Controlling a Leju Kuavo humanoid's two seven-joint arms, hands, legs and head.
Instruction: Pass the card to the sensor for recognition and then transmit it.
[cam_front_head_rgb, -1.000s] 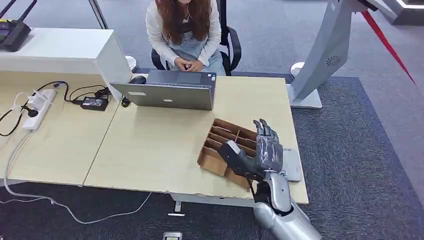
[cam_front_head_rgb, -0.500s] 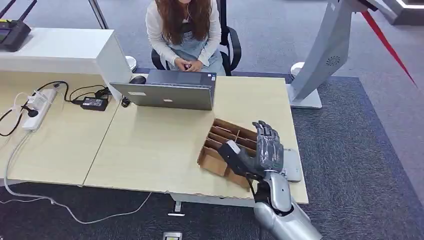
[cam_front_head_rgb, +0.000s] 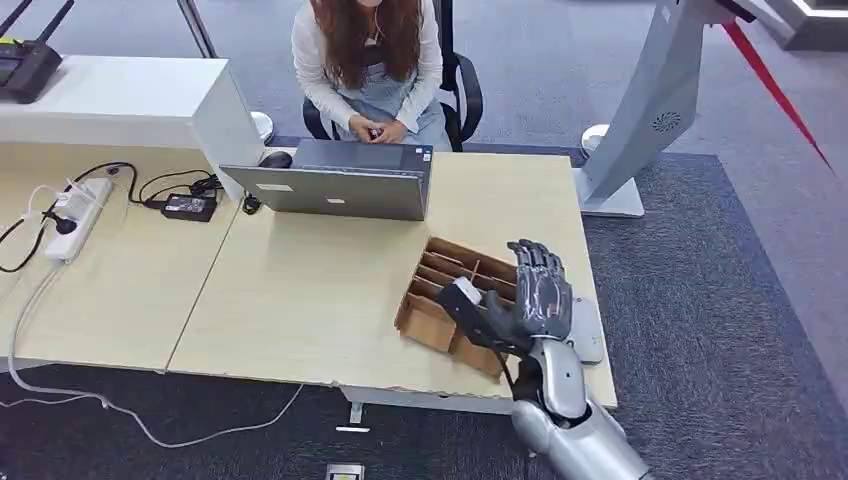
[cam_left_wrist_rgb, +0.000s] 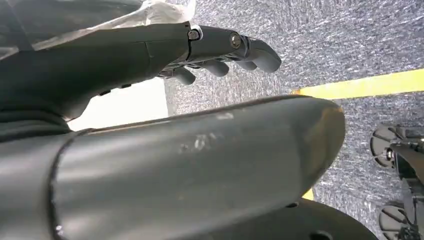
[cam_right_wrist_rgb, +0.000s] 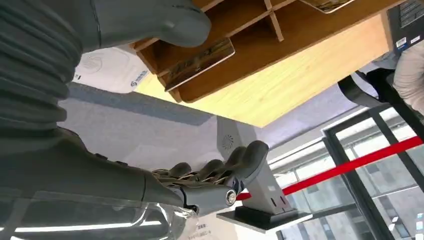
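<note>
Head view: your right hand (cam_front_head_rgb: 530, 300) hovers over the divided cardboard box (cam_front_head_rgb: 440, 300) on the table (cam_front_head_rgb: 300, 290), fingers (cam_front_head_rgb: 535, 262) spread and grasping nothing, staged to pick a card (cam_right_wrist_rgb: 199, 62) standing in a compartment beside the white sensor pad (cam_front_head_rgb: 585, 330); left hand (cam_left_wrist_rgb: 150, 50) hangs empty, fingers loose.

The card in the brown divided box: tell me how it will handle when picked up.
The card looks thin and flat, so probably stiff and light. Its glossy face may be slippery. It stands upright in the box, so the right hand could likely pinch it from above.
</note>
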